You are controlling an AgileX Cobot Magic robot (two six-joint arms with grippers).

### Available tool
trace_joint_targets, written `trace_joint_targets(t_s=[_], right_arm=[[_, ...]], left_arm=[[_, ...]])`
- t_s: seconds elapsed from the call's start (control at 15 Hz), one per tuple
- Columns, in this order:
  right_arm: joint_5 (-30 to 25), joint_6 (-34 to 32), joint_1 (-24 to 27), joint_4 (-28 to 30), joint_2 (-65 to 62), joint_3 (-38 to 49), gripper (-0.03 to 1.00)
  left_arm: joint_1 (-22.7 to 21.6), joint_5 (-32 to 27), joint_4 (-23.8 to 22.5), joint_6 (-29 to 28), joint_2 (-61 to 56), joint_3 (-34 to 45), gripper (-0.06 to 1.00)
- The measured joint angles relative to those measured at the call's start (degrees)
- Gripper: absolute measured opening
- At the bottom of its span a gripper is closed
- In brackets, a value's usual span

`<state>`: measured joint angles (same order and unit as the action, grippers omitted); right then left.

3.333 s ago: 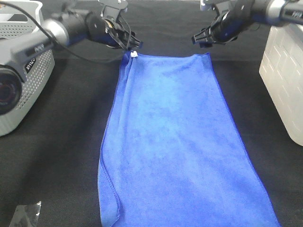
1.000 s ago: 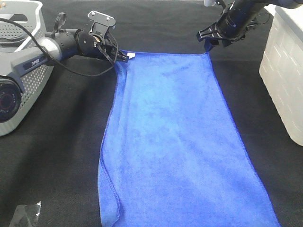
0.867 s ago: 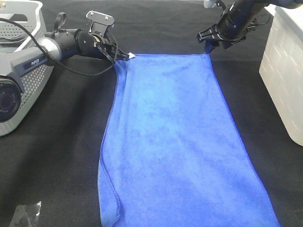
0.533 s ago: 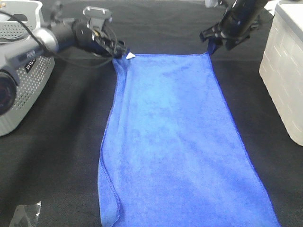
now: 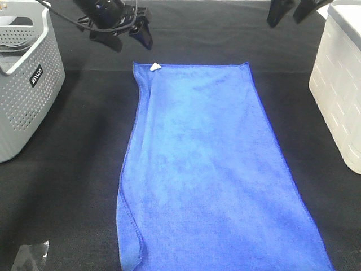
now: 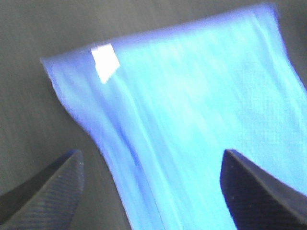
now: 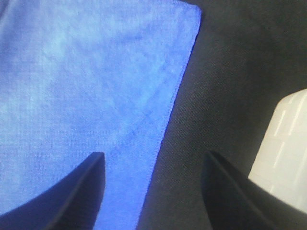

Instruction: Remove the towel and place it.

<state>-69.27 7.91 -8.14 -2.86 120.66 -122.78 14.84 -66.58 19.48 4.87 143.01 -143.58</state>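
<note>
The royal-blue towel [image 5: 208, 169] lies spread flat on the black table cloth, with its white tag [image 5: 153, 66] at the far left corner. My left gripper [image 5: 131, 44] hangs above and behind that corner, open and empty. In the left wrist view its two dark fingers [image 6: 48, 196] frame the towel [image 6: 192, 120] and the tag [image 6: 104, 62] below. My right gripper [image 5: 286, 18] is raised behind the far right corner, partly cut off by the picture's edge. In the right wrist view it stands open [image 7: 151, 191] over the towel's edge [image 7: 72, 86], holding nothing.
A grey perforated basket [image 5: 28, 84] stands at the left. A white brick-patterned bin [image 5: 338, 84] stands at the right and shows in the right wrist view [image 7: 283, 143]. A small clear plastic scrap [image 5: 31, 254] lies at the near left corner.
My left gripper opened, let go of the tagged corner and rose back. The right arm also lifted away from the far right corner. The towel's far edge now lies flat.
</note>
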Motion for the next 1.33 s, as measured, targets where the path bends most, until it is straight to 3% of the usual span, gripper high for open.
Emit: trace_joint_targets(t_s=[0.2, 0.33, 0.6, 0.8, 1.07, 1.2, 1.33], right_arm=[[-0.23, -2.92, 0.0, -2.29, -5.79, 2.92, 0.61], [-0.34, -3.9, 0.0, -3.32, -15.07, 14.04, 0.61], [-0.74, -5.73, 0.0, -3.61, -34.32, 33.29, 0.61], [-0.8, -5.79, 0.0, -3.67, -45.66, 40.91, 0.61], [-0.86, -7.22, 0.0, -3.67, -54.6, 46.93, 0.61], [-0.86, -7.91, 0.0, -4.01, -58.38, 49.96, 0.61], [-0.86, -8.31, 0.0, -4.7, -62.28, 53.06, 0.61]], left_arm=[[0.0, -2.69, 1.32, -0.69, -1.09, 0.06, 0.74], [0.34, -2.64, 2.23, -1.15, -4.93, 5.21, 0.74], [1.32, -2.86, 1.66, 1.55, -20.74, 32.09, 0.74], [4.3, -3.21, 1.26, 2.23, -31.57, 47.27, 0.74], [14.9, -3.27, 0.23, -2.98, -41.42, 64.4, 0.74], [21.03, -2.98, -1.09, -8.94, -42.97, 69.96, 0.74], [26.59, 1.83, -3.09, -14.78, -43.03, 74.48, 0.74]])
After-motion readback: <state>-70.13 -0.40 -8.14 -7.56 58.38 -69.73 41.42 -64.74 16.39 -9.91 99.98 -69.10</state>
